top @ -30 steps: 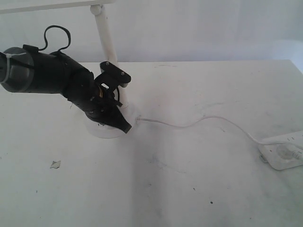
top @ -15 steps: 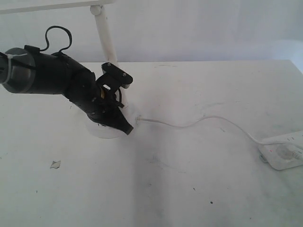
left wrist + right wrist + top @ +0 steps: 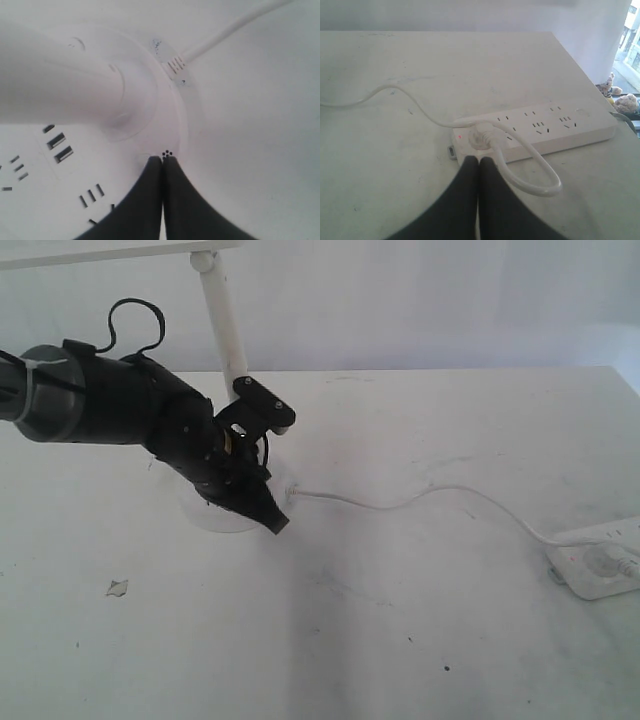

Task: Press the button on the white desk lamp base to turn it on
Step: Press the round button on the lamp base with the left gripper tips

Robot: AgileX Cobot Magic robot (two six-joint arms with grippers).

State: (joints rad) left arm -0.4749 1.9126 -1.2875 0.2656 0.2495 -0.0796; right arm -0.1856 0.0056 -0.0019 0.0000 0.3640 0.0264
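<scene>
At the left of the table (image 3: 420,640) we found the white desk lamp base (image 3: 213,517) under the left gripper (image 3: 162,159); its claw was pressed together over the base's rim; the right gripper (image 3: 479,159), likewise pressed together, was near the power strip (image 3: 560,122).

Left hand (image 3: 163,159) points downward, fingers together; right hand (image 3: 479,160) also closed.

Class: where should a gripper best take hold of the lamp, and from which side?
Probably the stem, above the base, jaws across it, from the exterior view's right: it is a slim slanted tube; the base is wide and flat.
</scene>
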